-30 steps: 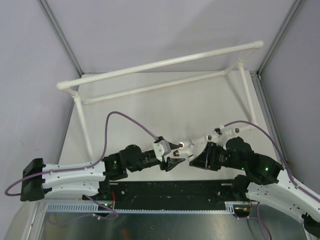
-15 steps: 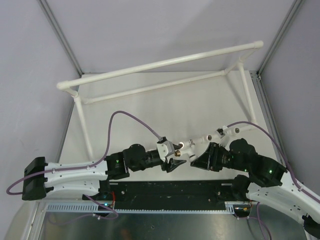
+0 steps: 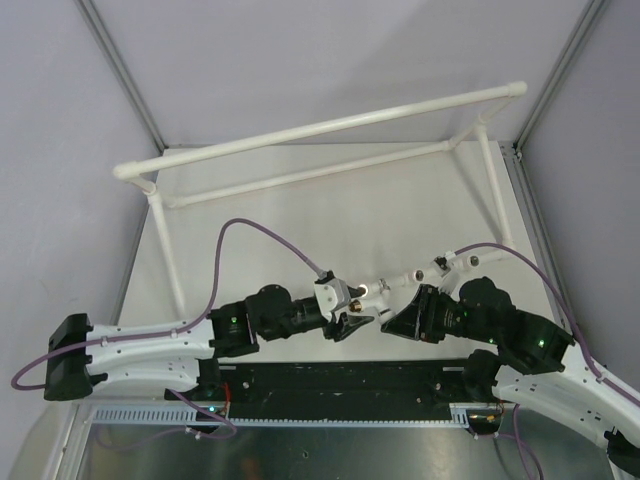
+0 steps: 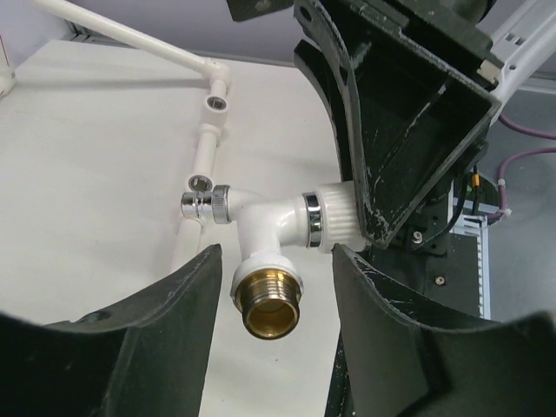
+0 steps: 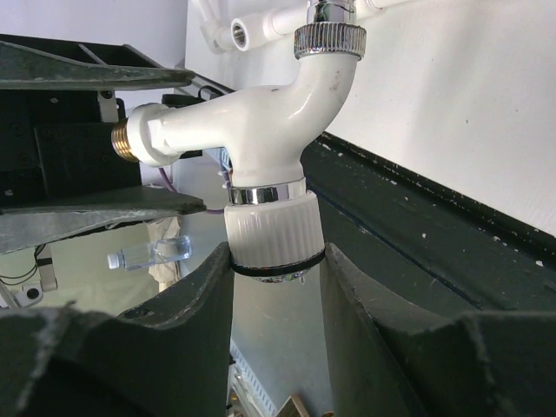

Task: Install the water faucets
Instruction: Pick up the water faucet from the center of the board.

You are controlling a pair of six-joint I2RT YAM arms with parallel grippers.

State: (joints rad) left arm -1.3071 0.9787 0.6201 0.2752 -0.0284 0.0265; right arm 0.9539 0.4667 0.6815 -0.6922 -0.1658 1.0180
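Gripping the ribbed knob cap [image 5: 271, 228] of a small white plastic water faucet [image 5: 261, 122], the right claw [image 5: 274, 261] is clamped on it above the white desk [image 3: 300, 230], near its 6 o'clock edge. The left claw [image 4: 274, 261], at the faucet's 9 o'clock, stands part open, its fingers flanking the brass threaded end [image 4: 265, 306] but not closed on it.

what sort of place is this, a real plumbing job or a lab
Most likely a robot test cell in a lab, not a plumbing site: a white table boxed in by plain grey panels, the left arm and right arm bolted at its near edge, and a bare white pipe frame.
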